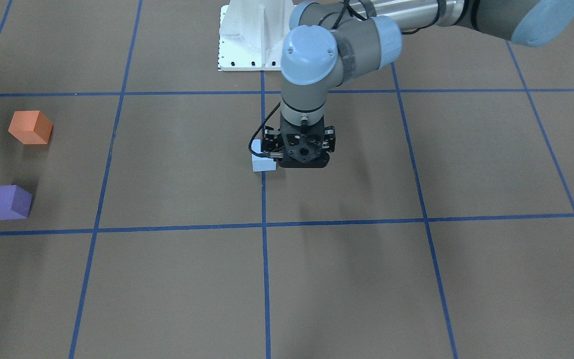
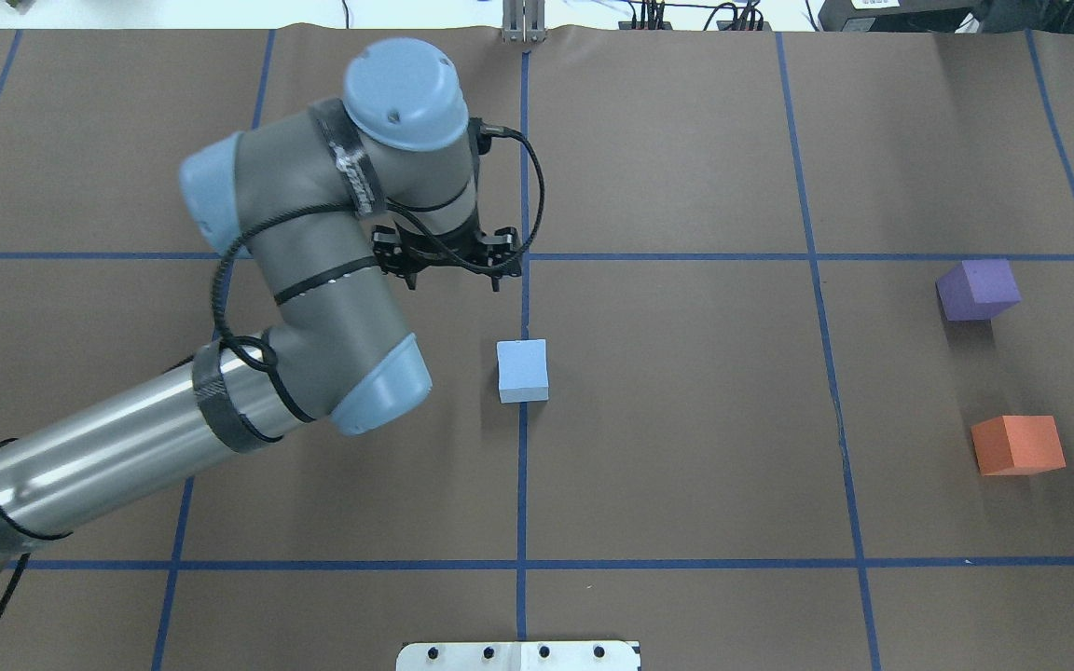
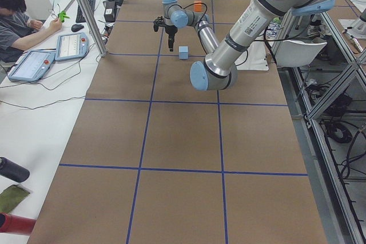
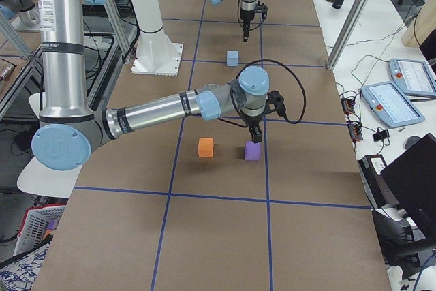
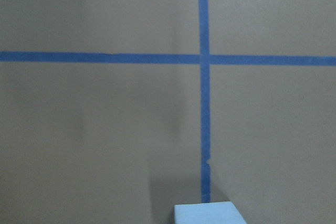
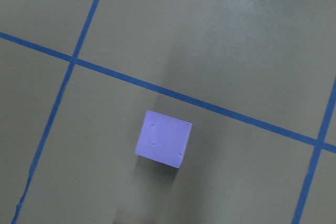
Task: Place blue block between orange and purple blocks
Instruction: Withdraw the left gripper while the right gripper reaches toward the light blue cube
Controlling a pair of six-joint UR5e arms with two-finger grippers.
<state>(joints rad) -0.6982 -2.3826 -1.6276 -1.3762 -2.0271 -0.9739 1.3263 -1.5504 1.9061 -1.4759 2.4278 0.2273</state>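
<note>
Blue block [image 2: 523, 370]: sits flat on the tabletop [image 2: 686, 466], across the centre tape line [image 2: 522, 485]. It is ungripped and well apart from the other two blocks.
Orange block [image 2: 1017, 445]: on the robot's right side, the nearer of the two blocks there to the base.
Purple block [image 2: 977, 289]: beyond the orange one, with a gap between them.
Left claw [image 1: 304, 160]: raised off the tabletop near the blue block's far side, not touching it. Fingers wide open.
Right claw [image 4: 253, 135]: poised well above the purple block. Fingers wide open.

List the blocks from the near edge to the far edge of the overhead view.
orange block → blue block → purple block
</note>
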